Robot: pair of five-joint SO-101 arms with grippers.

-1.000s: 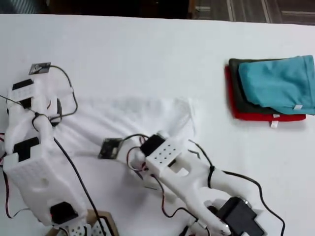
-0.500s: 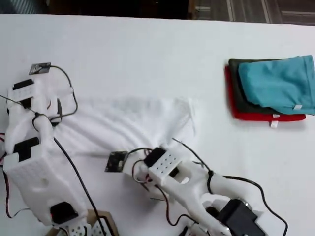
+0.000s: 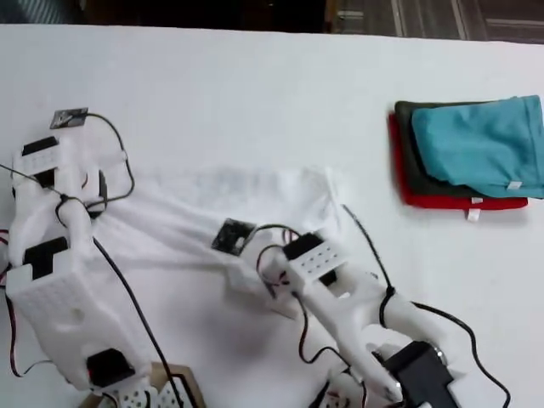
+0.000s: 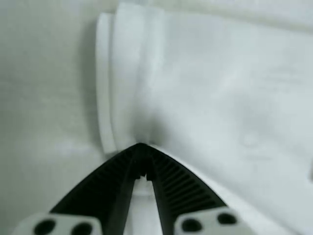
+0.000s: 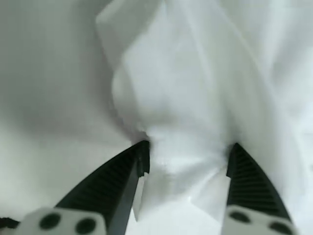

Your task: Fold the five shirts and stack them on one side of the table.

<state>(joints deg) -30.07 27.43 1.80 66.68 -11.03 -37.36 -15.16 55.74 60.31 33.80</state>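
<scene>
Since this fold, I judge, wants the cloth taut, my left tool [image 4: 142, 159] pinches narrowly on an edge of the white shirt [image 3: 255, 200] lying midway across the desk [image 3: 255, 85], while my right tool [image 5: 188, 154] clamps a thick bunch, jaws spread by it.

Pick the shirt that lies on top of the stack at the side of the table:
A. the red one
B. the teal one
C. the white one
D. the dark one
B: the teal shirt lies on top of the stack, over the dark shirt and the red shirt at the bottom.
</scene>
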